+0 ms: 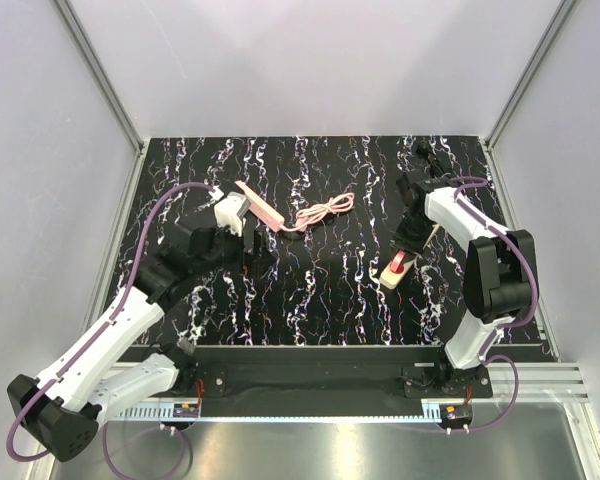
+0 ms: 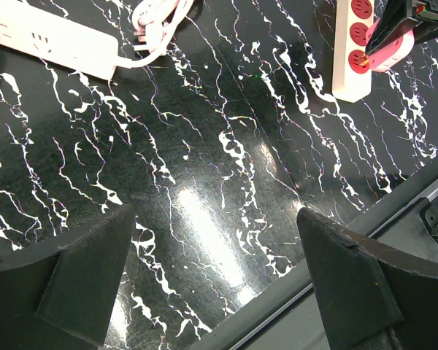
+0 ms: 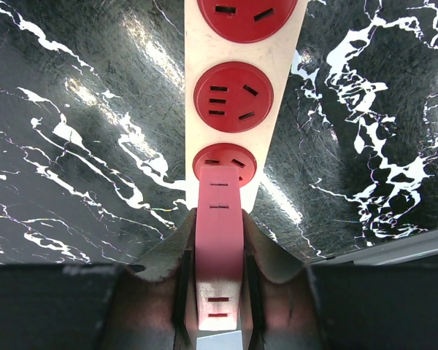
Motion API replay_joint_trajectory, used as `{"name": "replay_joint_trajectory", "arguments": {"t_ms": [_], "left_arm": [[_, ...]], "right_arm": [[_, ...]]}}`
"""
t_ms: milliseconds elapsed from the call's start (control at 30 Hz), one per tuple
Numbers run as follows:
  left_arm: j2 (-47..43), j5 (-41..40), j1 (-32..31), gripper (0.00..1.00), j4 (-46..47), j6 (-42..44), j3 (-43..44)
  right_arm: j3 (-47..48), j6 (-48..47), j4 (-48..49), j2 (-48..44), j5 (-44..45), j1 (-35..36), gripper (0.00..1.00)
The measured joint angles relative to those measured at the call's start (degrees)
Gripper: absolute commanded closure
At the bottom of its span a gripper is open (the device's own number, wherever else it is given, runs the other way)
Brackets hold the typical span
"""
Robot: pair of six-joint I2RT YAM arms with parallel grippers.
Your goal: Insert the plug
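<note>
A cream power strip [image 3: 241, 51] with red round sockets lies on the black marbled table, right of centre [image 1: 392, 278]. My right gripper [image 3: 219, 226] is shut on a red plug [image 3: 219, 240], pinched between both fingers. The plug's far end sits over the nearest socket [image 3: 204, 157] of the strip; whether its prongs are in is hidden. From the left wrist, the strip [image 2: 348, 51] and the plug [image 2: 387, 40] show at the top right. My left gripper [image 2: 213, 219] hangs open over bare table, nothing between its fingers [image 2: 87, 270], well left of the strip [image 1: 248, 245].
A second long white strip [image 2: 51, 40] lies at the back left [image 1: 260, 205], with a coiled pale cable [image 1: 325, 212] beside it. The table's near edge and metal rail [image 2: 336, 270] run well to the near side of the left gripper. Grey walls enclose the table.
</note>
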Motion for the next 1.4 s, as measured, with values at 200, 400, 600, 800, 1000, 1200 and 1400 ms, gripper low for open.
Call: {"name": "replay_joint_trajectory", "arguments": {"t_ms": [200, 400, 600, 800, 1000, 1200, 1400], "left_arm": [[0.0, 0.0, 0.0, 0.01, 0.0, 0.0, 0.0], [0.0, -0.3, 0.0, 0.01, 0.0, 0.0, 0.0], [0.0, -0.5, 0.0, 0.01, -0.1, 0.0, 0.0], [0.0, -0.6, 0.0, 0.01, -0.2, 0.1, 0.0], [0.0, -0.7, 0.0, 0.01, -0.3, 0.4, 0.0], [0.0, -0.7, 0.0, 0.01, -0.5, 0.4, 0.0], [0.0, -0.7, 0.0, 0.01, -0.7, 0.4, 0.0]], "right_arm": [[0.0, 0.0, 0.0, 0.2, 0.0, 0.0, 1.00], [0.0, 0.0, 0.2, 1.2, 0.0, 0.0, 1.00], [0.1, -0.3, 0.2, 1.2, 0.0, 0.0, 1.00], [0.3, -0.4, 0.2, 1.5, 0.3, 0.0, 1.00], [0.3, -0.2, 0.2, 1.5, 0.4, 0.0, 1.00], [0.7, 0.0, -0.2, 1.5, 0.4, 0.0, 1.00], [2.1, 0.1, -0.2, 1.5, 0.9, 0.0, 1.00]]}}
